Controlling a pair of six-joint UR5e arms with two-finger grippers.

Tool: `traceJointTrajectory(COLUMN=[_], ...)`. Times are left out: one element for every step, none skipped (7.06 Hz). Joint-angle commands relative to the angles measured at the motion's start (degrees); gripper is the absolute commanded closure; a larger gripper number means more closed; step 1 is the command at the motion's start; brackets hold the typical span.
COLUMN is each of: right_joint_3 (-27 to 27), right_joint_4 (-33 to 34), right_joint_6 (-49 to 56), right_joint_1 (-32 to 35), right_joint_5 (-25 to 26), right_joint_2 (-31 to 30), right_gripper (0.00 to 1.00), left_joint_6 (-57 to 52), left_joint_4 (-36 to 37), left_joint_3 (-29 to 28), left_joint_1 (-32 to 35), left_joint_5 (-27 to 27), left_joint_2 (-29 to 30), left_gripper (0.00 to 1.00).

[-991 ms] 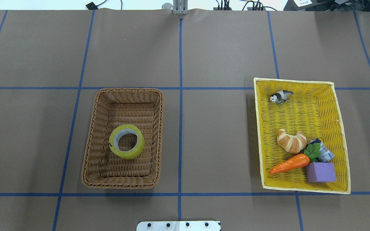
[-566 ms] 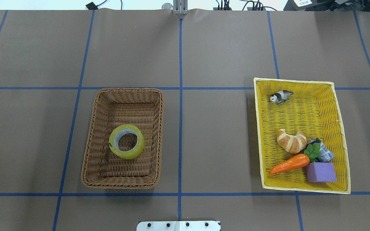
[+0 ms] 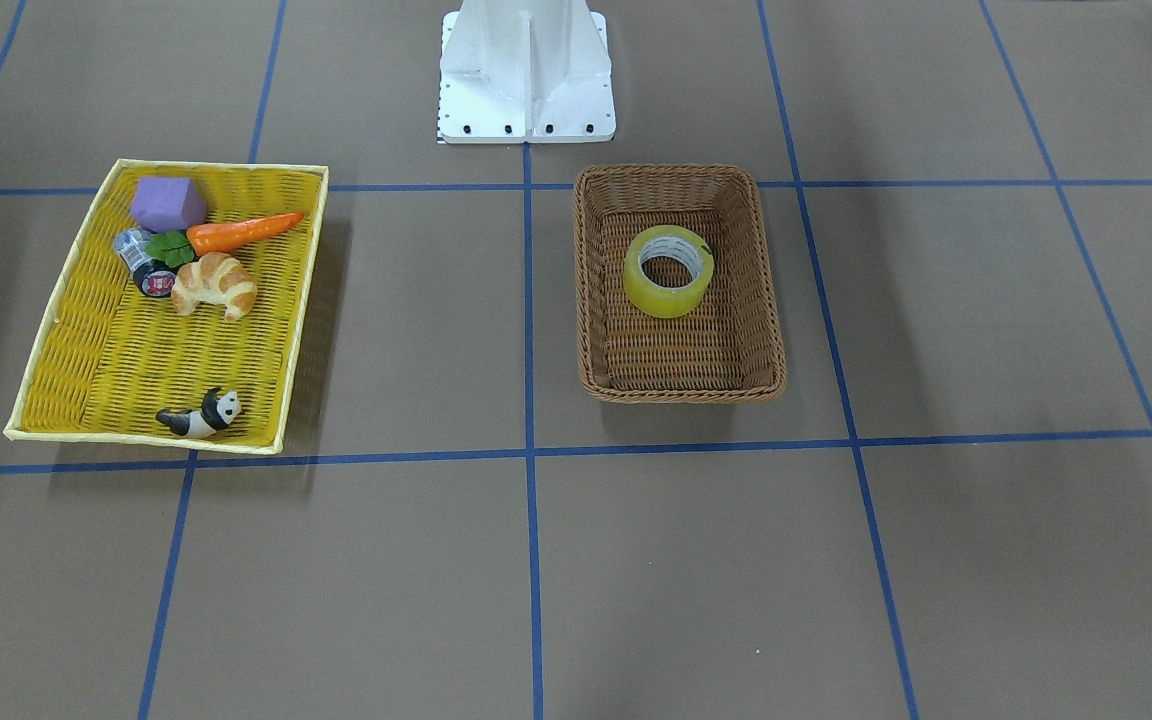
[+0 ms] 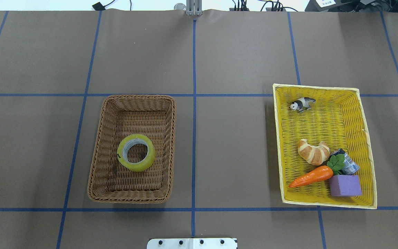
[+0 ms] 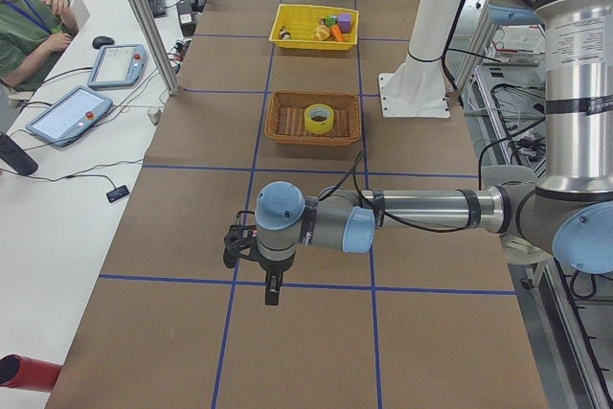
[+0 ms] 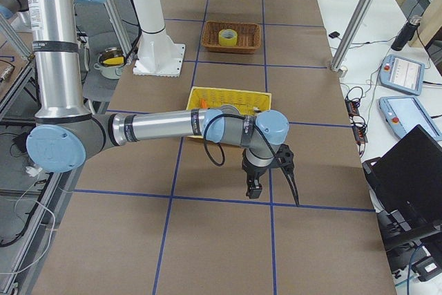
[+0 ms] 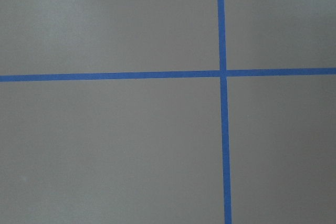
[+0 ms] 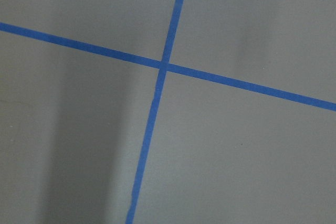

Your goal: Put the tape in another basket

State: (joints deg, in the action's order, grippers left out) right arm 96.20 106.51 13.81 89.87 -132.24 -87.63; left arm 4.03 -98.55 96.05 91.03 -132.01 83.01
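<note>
The tape [image 4: 152,154] is a yellowish roll that lies flat inside the brown wicker basket [image 4: 96,148], left of the table's middle; both also show in the front view, tape [image 3: 671,301] and basket [image 3: 681,393]. No gripper shows in the overhead or front view. In the exterior left view my left gripper [image 5: 273,290] hangs over bare table, well short of the basket [image 5: 285,131]. In the exterior right view my right gripper [image 6: 252,190] hangs over bare table on the near side of the yellow tray. I cannot tell whether either is open or shut. Both wrist views show only brown table and blue lines.
A shallow yellow woven tray [image 4: 327,205] at the right holds a croissant [image 4: 312,151], a carrot [image 4: 310,176], a purple block [image 4: 345,185], a small dark can [image 4: 350,165] and a panda figure [image 4: 302,103]. The white robot base [image 3: 526,70] stands in front of the basket, to its right.
</note>
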Motion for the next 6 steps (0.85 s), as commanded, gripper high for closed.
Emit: traceJointTrajectory(right_joint_3=[0.22, 0.13, 0.22, 0.22, 0.30, 0.39], right_joint_4=[0.45, 0.54, 0.54, 0.45, 0.45, 0.45], right_joint_6=[-0.01, -0.09, -0.18, -0.18, -0.10, -0.10], right_joint_1=[-0.04, -0.04, -0.04, -0.04, -0.04, -0.04], right_joint_5=[-1.43, -1.79, -1.79, -1.79, -1.79, -1.79], right_joint_2=[-0.35, -0.35, -0.35, -0.35, -0.35, -0.26], right_gripper=[0.00, 0.00, 0.00, 0.00, 0.00, 0.00], left_joint_6=[-2.61, -2.89, -2.89, -2.89, -2.89, -2.89], left_joint_4=[3.01, 3.19, 3.19, 3.19, 3.19, 3.19], left_joint_3=[0.89, 1.50, 1.51, 1.51, 1.60, 1.42], left_joint_1=[0.02, 0.02, 0.02, -0.15, -0.07, -0.07], left_joint_5=[-0.26, -0.35, -0.44, -0.35, -0.35, -0.35], left_joint_2=[-0.48, -0.66, -0.57, -0.57, -0.66, -0.75], left_gripper=[0.01, 0.01, 0.01, 0.01, 0.01, 0.01])
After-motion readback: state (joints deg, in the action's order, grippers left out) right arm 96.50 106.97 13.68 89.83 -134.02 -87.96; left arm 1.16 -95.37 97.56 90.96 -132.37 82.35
